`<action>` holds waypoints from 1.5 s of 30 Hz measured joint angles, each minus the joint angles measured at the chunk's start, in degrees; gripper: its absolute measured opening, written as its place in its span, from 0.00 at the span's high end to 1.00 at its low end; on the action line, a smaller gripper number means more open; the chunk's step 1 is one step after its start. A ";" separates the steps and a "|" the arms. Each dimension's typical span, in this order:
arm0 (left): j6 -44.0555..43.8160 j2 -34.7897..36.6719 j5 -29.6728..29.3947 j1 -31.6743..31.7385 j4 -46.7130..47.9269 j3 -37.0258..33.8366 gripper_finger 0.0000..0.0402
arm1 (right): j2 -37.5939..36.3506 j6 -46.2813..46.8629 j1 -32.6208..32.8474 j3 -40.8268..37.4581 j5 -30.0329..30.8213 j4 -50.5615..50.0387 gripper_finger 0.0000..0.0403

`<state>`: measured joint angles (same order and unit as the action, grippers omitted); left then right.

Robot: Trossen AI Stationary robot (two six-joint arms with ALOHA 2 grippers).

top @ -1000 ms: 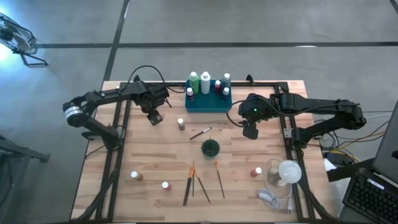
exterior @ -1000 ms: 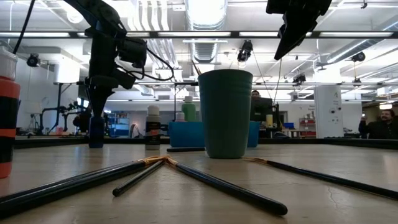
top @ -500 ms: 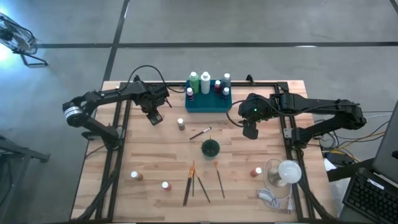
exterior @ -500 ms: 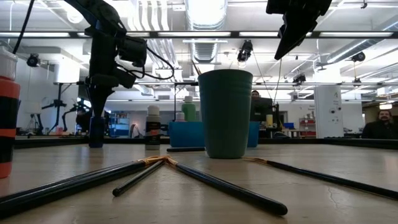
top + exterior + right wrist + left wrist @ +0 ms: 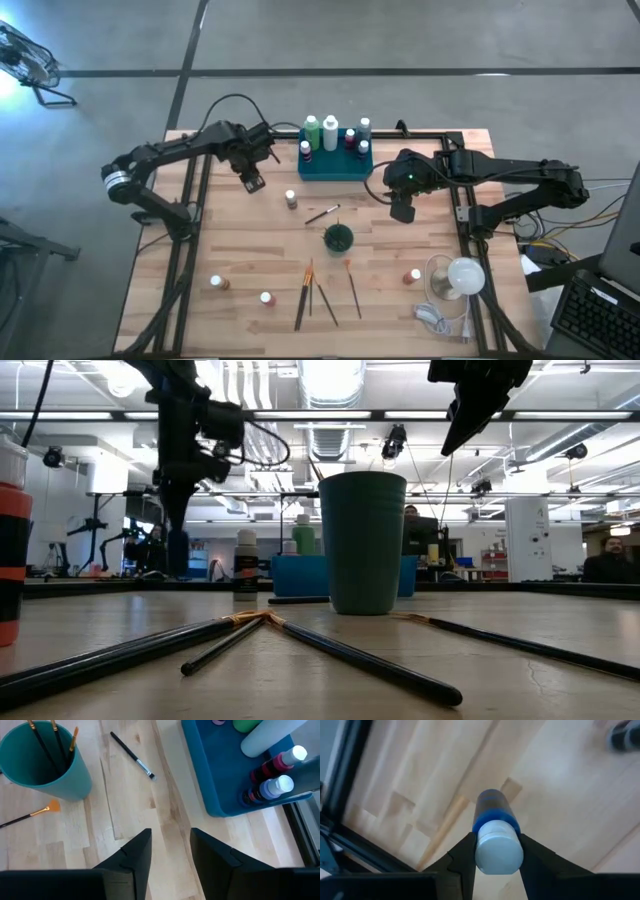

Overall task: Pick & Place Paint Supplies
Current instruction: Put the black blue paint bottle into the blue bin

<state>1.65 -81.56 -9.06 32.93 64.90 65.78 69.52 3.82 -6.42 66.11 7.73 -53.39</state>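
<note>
One blue bottle [image 5: 492,825] hangs pinched by its white cap in the left hand [image 5: 254,180] above the table [image 5: 240,250], right hand [image 5: 400,210] spread and empty; it could slip from that hold.

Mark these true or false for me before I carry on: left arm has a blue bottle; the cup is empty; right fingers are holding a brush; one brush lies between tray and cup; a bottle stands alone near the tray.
1. The left gripper holds a blue bottle. True.
2. The green cup is empty. False: brushes stand in it.
3. The right gripper holds a brush. False: nothing is between its fingers.
4. A dark brush lies between the teal tray and the cup. True.
5. A lone bottle stands on the table near the tray. True.
</note>
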 joint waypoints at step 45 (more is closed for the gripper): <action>1.44 0.04 0.19 -0.02 3.31 9.95 0.69 | 0.02 0.06 0.00 -0.02 -0.15 -0.07 0.68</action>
<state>3.09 -81.52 -8.87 32.91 68.20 75.72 69.54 3.87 -6.42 66.08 7.58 -53.45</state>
